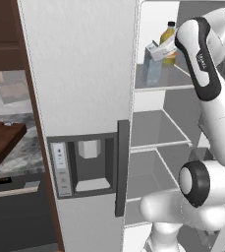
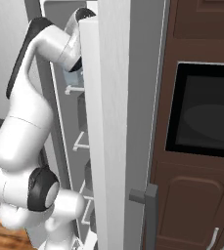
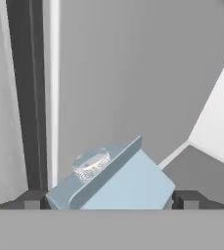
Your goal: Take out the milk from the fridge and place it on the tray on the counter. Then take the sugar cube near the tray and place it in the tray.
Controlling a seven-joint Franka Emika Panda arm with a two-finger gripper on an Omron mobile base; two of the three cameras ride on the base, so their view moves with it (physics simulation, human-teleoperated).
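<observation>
On the top shelf of the fridge (image 1: 84,74), the milk (image 3: 114,181) is seen just beside a yellow-orange bottle (image 1: 168,39). The gripper (image 3: 108,200) is spread wide, its 2 fingertips (image 3: 185,199) flanking the carton's gabled top, not clamped.

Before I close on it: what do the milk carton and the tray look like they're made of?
The milk: likely coated paperboard, matte pale blue, with flat folded panels and a gabled ridge; its round cap looks like clear plastic. The tray: apparently wood, dark brown and dull, with low raised sides, though grain is too blurred to confirm.
</observation>
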